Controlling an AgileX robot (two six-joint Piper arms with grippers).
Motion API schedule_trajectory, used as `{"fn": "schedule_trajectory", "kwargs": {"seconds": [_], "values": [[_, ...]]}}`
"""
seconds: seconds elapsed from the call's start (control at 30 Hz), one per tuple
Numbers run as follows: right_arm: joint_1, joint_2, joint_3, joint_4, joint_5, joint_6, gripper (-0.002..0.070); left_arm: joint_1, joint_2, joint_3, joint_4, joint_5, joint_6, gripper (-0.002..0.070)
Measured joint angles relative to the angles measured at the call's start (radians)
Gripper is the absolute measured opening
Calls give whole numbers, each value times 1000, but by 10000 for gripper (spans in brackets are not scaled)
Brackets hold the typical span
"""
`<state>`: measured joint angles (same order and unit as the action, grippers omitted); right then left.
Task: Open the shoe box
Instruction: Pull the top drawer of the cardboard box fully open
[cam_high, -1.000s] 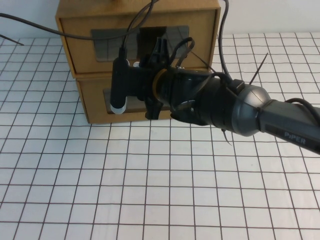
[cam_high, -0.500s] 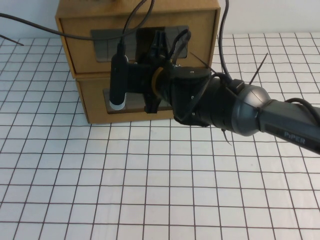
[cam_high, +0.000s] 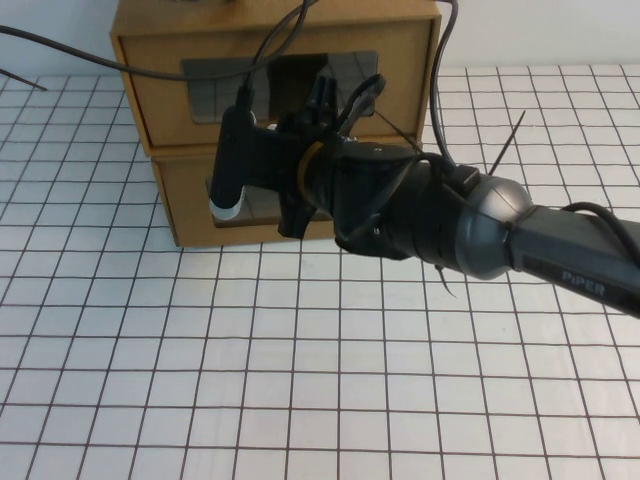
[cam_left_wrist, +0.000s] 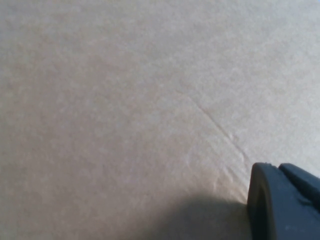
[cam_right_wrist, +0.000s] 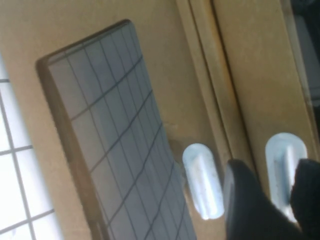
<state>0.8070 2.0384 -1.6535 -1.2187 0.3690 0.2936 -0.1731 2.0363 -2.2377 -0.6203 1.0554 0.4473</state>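
Two brown cardboard shoe boxes are stacked at the back of the table, the upper box on the lower box, each with a dark window in its drawer front. My right gripper is pressed up to the fronts near the seam between them. In the right wrist view, the right gripper is open around the upper box's white handle tab, one black finger on each side. The lower box's handle tab sits free beside it. My left gripper shows two dark fingertips close together over a plain beige surface.
The white table with a black grid stretches in front of the boxes. Cables drape across the upper box front and over the right arm, which reaches in from the right.
The right gripper's jaws are still open around the upper box's handle tab. The right wrist rose a little, then shifted slightly left. Neither box front has visibly moved.
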Motion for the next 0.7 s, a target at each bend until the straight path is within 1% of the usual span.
{"fn": "schedule_trajectory", "kwargs": {"seconds": [0.17,0.47,0.57,0.7], "values": [[0,0,0,-18,2,0,202,0,0,0,0,0,0,-2],[0,29,-1,-132,2,6,202,0,0,0,0,3,0,-2],[0,31,-2,-165,4,49,199,0,0,0,0,3,0,-2],[1,37,-2,-258,11,162,168,0,0,0,0,3,0,-2]]}}
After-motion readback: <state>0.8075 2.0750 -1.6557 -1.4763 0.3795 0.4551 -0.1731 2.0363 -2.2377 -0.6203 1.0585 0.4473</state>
